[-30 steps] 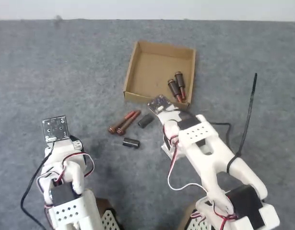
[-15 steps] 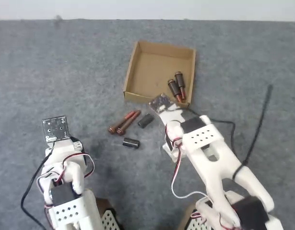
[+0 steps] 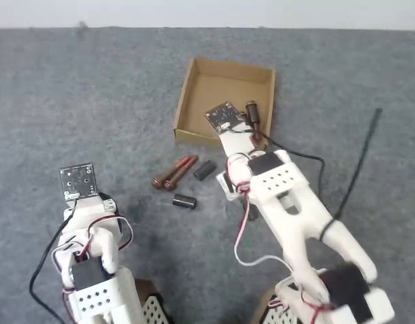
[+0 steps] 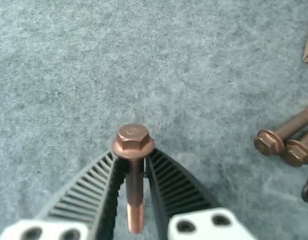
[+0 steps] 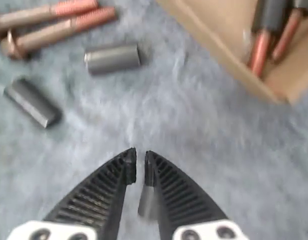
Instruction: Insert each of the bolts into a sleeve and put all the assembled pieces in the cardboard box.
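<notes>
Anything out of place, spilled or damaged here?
Nothing stands out. Two assembled pieces lie in the cardboard box; two loose bolts and three sleeves lie on the carpet beside it, awaiting assembly. The left gripper grips a third bolt squarely below its head.

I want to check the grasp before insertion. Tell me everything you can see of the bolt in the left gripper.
The copper-coloured metal bolt has a hexagonal head on a round flange and a straight shank; its thread cannot be made out. It is clamped between the left gripper's black ribbed fingers, with its head just past the fingertips and the shank running back between them. It hangs above the grey carpet and touches nothing else.
</notes>
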